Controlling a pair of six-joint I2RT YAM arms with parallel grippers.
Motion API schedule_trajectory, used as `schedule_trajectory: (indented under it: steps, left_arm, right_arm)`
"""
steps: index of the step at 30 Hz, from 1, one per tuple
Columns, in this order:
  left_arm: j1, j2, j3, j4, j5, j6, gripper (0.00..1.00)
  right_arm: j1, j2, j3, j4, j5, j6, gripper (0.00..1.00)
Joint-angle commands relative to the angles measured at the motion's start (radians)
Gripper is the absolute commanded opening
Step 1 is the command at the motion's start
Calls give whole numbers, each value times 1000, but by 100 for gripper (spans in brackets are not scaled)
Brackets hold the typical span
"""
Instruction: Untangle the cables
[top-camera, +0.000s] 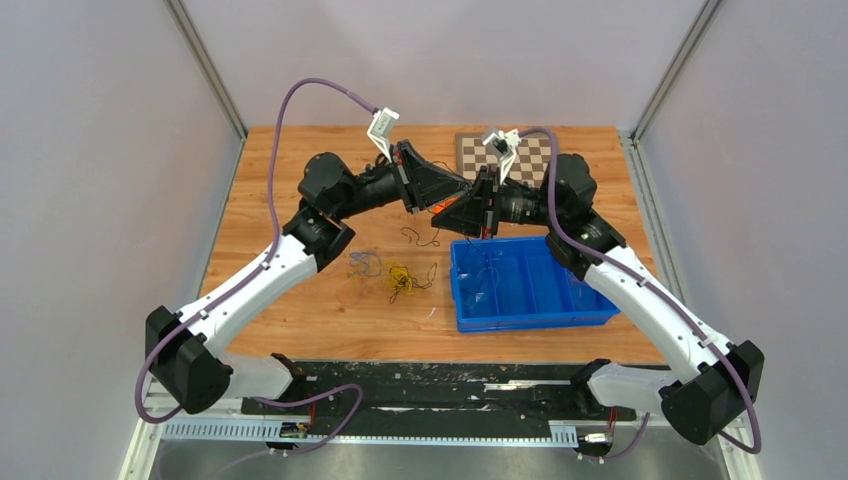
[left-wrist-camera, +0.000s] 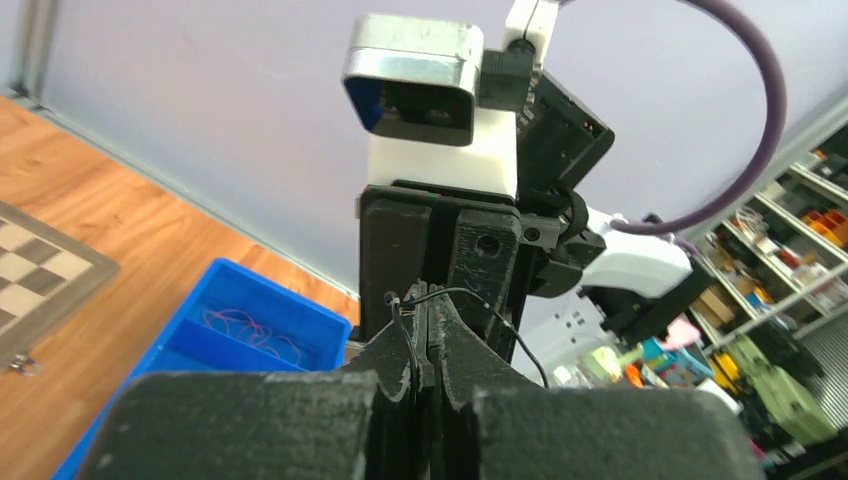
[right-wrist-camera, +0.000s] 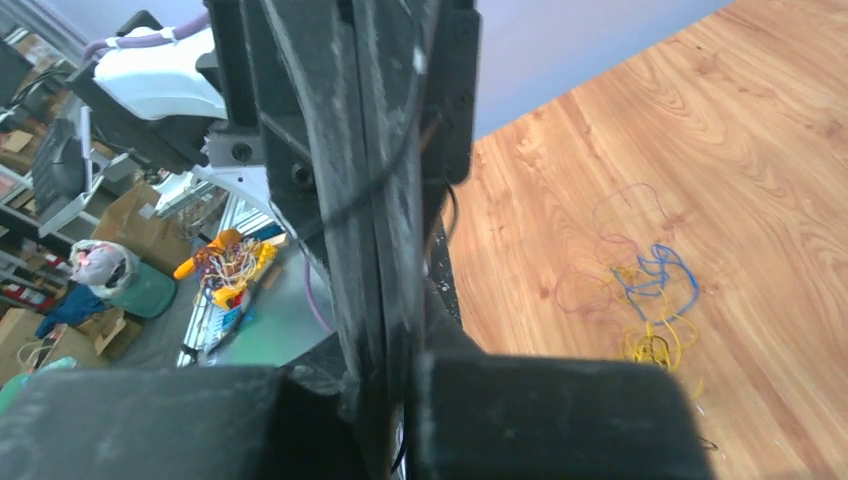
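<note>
the job looks partly done. a reddish cable (left-wrist-camera: 245, 325) lies loose in the blue bin (top-camera: 530, 322). the black cable (left-wrist-camera: 465, 291) hangs clear of the worktop (top-camera: 300, 180), pinched in the closed left gripper (left-wrist-camera: 428, 330). the right gripper (right-wrist-camera: 395, 300), meeting it tip to tip, also looks closed on the same strand. what is left: the yellow cable (top-camera: 400, 278) and purple-blue cable (top-camera: 362, 263) lie overlapping in a small heap left of the bin, with neither gripper on them.
</note>
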Motion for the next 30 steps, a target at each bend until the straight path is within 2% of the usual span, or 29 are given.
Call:
schedule_trajectory:
  steps: [1,3,4,5,6,7,8,10,12,16,20,22,24,25,27,30]
  left_arm:
    - [-3,-45,3,12,18,20,0]
    - [20,-68,-24,-20,14,44,8]
    - [33,-75,-32,-31,19,61,20]
    - [60,-88,-44,-56,25,72,26]
    - [76,-93,-48,-74,39,100,41]
    - [106,-102,-47,-128,45,117,49]
    - [119,-106,-42,-159,58,160,62]
    - [154,-118,-28,-247,89,238,75]
    - [181,-140,-24,-320,103,319,83]
    - [196,-185,-1,-449,131,505,86]
    - [195,-210,8,-526,175,570,84]
    - [196,-200,12,-535,198,555,76]
    - [193,-180,13,-525,224,527,57]
    - [190,-172,11,-513,237,513,43]
    - [170,-144,11,-484,245,473,25]
    - [106,-91,24,-438,248,443,13]
  right_arm:
    - [-60,-31,6,22,6,9,0]
    - [-101,-60,-9,-20,0,-5,0]
    - [-121,-75,-19,-55,1,-24,0]
    - [-137,-92,-28,-105,8,-51,0]
    - [-152,-109,-37,-143,15,-81,0]
    - [-165,-125,-47,-182,25,-111,0]
    - [-176,-146,-57,-216,37,-136,0]
    - [-191,-166,-65,-284,66,-194,0]
    - [-198,-176,-66,-339,102,-230,0]
    - [-204,-191,-70,-384,155,-281,0]
    - [-206,-196,-69,-385,121,-275,0]
    - [-206,-195,-68,-378,90,-268,0]
    - [-206,-195,-64,-368,46,-263,0]
    - [-205,-193,-62,-359,20,-260,0]
    - [-206,-191,-58,-346,-32,-249,0]
    - [-203,-193,-61,-321,-83,-230,0]
